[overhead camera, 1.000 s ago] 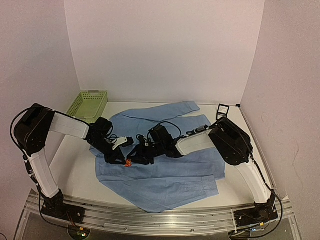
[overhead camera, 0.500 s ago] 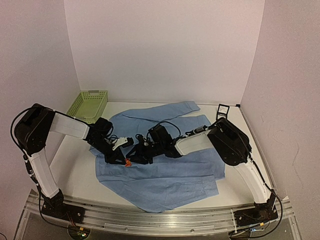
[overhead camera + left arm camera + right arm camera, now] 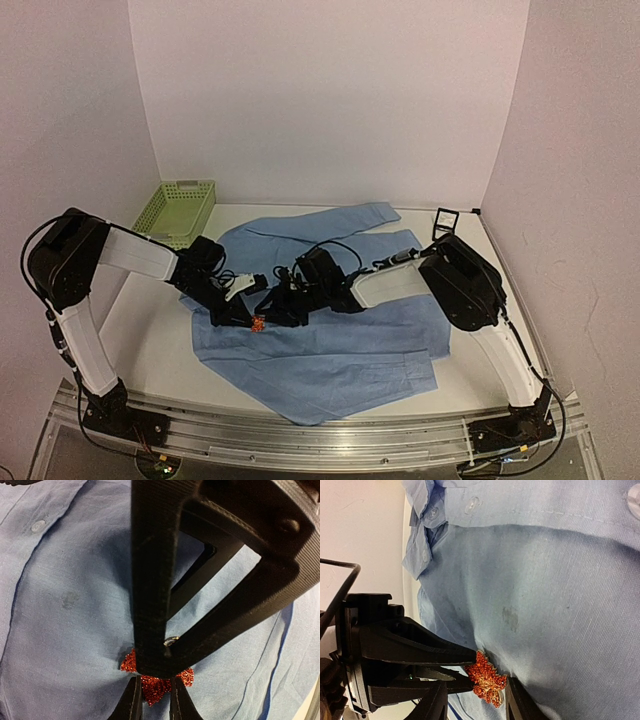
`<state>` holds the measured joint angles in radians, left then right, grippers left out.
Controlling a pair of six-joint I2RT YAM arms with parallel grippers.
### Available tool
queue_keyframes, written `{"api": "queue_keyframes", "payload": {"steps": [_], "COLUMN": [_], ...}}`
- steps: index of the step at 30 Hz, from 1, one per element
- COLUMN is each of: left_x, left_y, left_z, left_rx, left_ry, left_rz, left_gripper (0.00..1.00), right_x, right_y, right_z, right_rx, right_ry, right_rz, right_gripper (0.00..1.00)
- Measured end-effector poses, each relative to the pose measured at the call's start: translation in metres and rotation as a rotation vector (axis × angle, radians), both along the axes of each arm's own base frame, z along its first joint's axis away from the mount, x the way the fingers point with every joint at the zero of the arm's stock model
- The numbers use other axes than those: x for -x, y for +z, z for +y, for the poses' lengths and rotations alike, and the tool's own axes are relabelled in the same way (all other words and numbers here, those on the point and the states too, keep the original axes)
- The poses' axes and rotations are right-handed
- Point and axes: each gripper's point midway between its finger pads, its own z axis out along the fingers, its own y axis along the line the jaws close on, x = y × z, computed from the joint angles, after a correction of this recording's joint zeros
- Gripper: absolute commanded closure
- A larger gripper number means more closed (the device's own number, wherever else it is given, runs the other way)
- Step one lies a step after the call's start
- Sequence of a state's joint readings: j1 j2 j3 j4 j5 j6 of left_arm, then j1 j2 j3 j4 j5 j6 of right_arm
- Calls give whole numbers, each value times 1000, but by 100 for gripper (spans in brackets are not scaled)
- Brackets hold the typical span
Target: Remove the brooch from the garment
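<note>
A green mesh basket [image 3: 178, 207] stands at the far left of the table [image 3: 150, 340]. The left gripper [image 3: 154, 704] is clenched on the brooch [image 3: 485, 678], which sits on the garment [image 3: 340, 345] near its left edge. The right gripper [image 3: 477, 703] straddles the same brooch with its jaws parted, not clamping. A black box [image 3: 447, 220] stands at the far right.
</note>
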<state>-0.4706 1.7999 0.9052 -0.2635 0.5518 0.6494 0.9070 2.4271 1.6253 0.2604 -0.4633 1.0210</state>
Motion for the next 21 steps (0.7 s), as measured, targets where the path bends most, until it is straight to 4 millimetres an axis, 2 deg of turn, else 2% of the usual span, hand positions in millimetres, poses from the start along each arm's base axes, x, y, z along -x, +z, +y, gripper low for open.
{"api": "queue_keyframes", "payload": {"steps": [21], "left_x": [2], "left_y": [5], "left_z": [6], "left_rx": [13], "left_ry": [32], "left_rz": [-73], "left_gripper": [100], "right_x": [3], "right_y": [2], "right_z": [1], "right_rx": [-2], "right_ry": [57], "right_rz": [-61], "right_gripper": [56]}}
